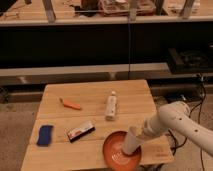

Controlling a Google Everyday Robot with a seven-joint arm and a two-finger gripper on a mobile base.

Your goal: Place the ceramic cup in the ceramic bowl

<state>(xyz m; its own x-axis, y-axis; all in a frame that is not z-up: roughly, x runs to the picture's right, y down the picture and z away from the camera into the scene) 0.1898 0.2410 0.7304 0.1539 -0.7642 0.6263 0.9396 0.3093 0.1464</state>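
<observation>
The ceramic cup (131, 141), small, pale and tapered, is tilted inside the right part of the ceramic bowl (113, 150). The bowl is wide, shallow and orange-red, and sits at the front right edge of the wooden table (90, 95). My gripper (140, 133) is at the end of the white arm that reaches in from the right. It is part open around the cup's upper part and holds it low in the bowl. The cup hides the bowl's right rim.
A white bottle (111, 105) stands upright mid-table behind the bowl. A small orange carrot-like thing (71, 104) lies at the left back. A blue sponge (45, 135) and a dark flat packet (81, 131) lie front left. Shelving stands behind the table.
</observation>
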